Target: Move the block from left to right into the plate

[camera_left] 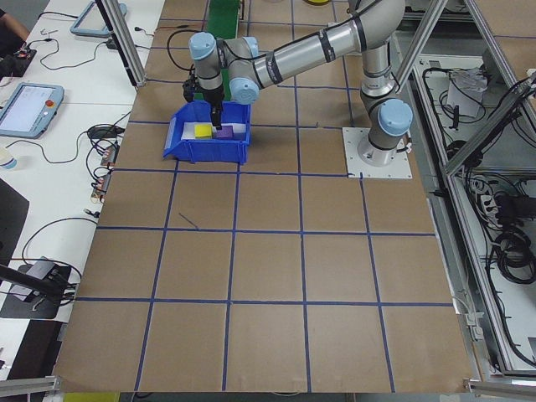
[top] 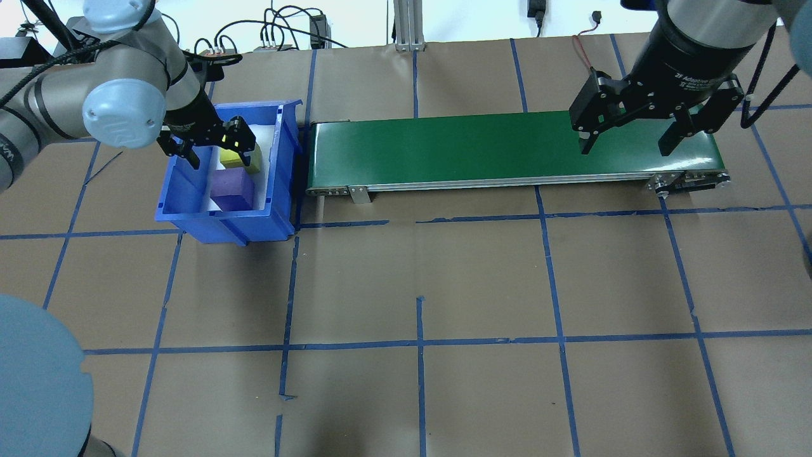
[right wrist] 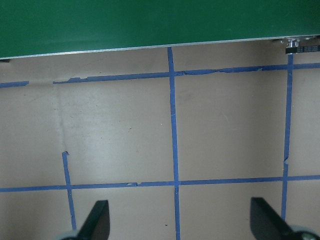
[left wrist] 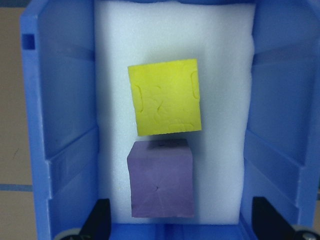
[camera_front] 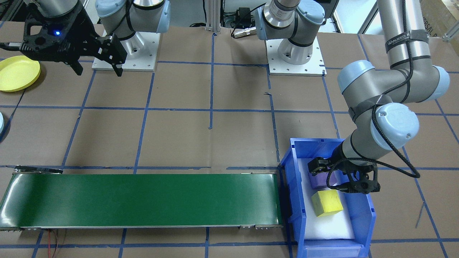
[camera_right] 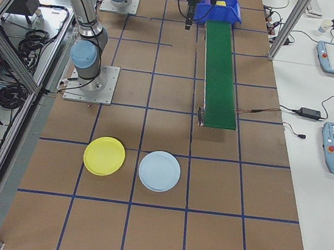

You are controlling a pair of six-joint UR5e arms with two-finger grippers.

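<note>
The left gripper (camera_front: pixel 342 177) hung inside the blue bin (camera_front: pixel 369 215) at the lower right of the front-facing frame, jaws spread wide and holding nothing, poised right over the purple block (left wrist: pixel 160 186). In the left wrist view both dark fingertips (left wrist: pixel 97 217) sat at the bottom corners, with the purple cube between them and the yellow block (left wrist: pixel 165 96) just above it, the two cubes touching or nearly so. By my reading this was the pick step: the grasp had not been made. The next move called for a descent to bracket the purple cube and a squeeze, without nudging its yellow neighbour.

Both blocks looked like soft foam, the faces dimpled and creased, the edges slightly rounded; they rested on a white foam pad (left wrist: pixel 220 75) lining the bin's smooth plastic walls. Foam ought to give under the jaws, so a gentle squeeze seemed wise.

The green conveyor belt (camera_front: pixel 143 200) ran along the bottom of that frame, flat and slightly glossy, butting against the bin. Over at the upper left the right gripper (camera_front: pixel 96 70) hovered above the brown paper worktop (camera_front: pixel 215 143), jaws parted and empty. The yellow plate (camera_front: pixel 18 73), round and shallow with a raised rim, lay at the left edge, with no block in it; a pale blue plate (camera_right: pixel 159 171) sat just beside it in the right-side view.
</note>
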